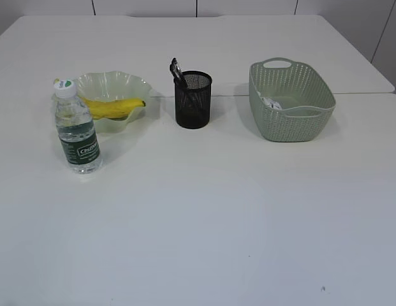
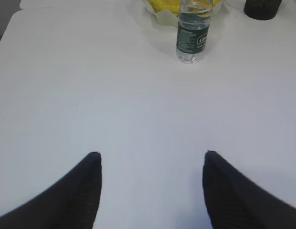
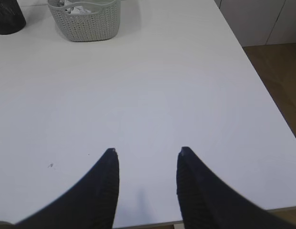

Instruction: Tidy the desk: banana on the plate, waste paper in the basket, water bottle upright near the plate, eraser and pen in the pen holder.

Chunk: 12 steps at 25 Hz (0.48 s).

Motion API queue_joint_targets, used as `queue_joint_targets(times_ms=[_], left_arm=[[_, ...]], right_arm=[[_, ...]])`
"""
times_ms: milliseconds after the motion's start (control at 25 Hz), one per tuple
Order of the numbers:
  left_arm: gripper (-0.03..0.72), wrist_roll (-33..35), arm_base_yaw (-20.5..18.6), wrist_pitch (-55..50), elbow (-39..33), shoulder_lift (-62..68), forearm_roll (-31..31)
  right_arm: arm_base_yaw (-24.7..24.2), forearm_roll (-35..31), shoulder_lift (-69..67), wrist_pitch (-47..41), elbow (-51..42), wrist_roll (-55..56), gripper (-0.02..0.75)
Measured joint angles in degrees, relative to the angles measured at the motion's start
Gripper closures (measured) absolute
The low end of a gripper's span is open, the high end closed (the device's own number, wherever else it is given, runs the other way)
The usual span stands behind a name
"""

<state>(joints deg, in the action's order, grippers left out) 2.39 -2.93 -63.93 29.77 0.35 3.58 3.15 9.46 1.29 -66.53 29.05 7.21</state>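
In the exterior view the desk [image 1: 204, 223] is a plain white, smooth top. Toward its far left stands the plate [image 1: 131, 81], a shallow dish of pale-green glass with a wavy rim, and the curved yellow banana [image 1: 115, 106] lies inside it. The water bottle [image 1: 76, 127] of clear plastic stands upright just beside the plate, on the near side, with a dark green label and a pale cap. Near the middle of the far edge stands the pen holder [image 1: 192, 100], a black wire-mesh cylinder, and a dark pen [image 1: 177, 70] sticks out of its top. To the right stands the basket [image 1: 290, 102], sage-green plastic with a woven pattern and cut-out handles; white waste paper [image 1: 271, 102] lies in it.

In the left wrist view the left claw [image 2: 152, 155] is spread over the bare desk, pinching nothing. The bottle stands far ahead.

In the right wrist view the right claw [image 3: 147, 151] is also spread and pinches nothing, near the right edge of the desk.
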Motion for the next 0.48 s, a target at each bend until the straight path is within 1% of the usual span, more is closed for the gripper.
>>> queue_joint_targets(times_ms=[480], left_arm=[[0.221,0.1,0.0,0.0,0.0,0.0,0.0]], right_arm=[[0.0,0.0,0.0,0.0,0.0,0.0,0.436]])
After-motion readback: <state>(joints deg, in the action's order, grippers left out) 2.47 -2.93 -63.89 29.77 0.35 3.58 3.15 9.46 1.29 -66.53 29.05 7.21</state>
